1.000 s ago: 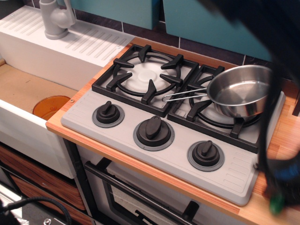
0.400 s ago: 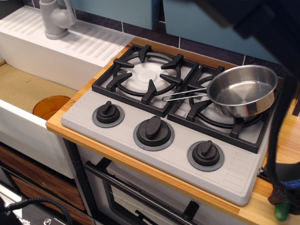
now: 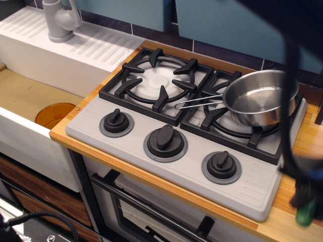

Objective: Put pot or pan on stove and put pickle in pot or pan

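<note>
The shiny steel pan point(image 3: 255, 101) sits on the right burner of the grey stove point(image 3: 86, 123), its wire handle pointing left. My gripper point(image 3: 306, 202) is at the lower right, dark and blurred, over the wooden counter beside the stove. Its fingers are closed around the upper part of the green pickle point(image 3: 305, 216), whose lower end sticks out below them, just above the counter edge. The arm and its cable point(image 3: 288, 75) hang down in front of the pan's right rim.
The left burner point(image 3: 157, 80) is bare. Three black knobs point(image 3: 165, 138) line the stove's front. A white sink point(image 3: 30, 96) with an orange drain and a grey tap point(image 3: 59, 20) is at the left. An oven door point(image 3: 151, 212) is below.
The gripper dipped at the counter's lower right corner, then rose slightly and shifted right with the pickle in it. The pan has not moved.
</note>
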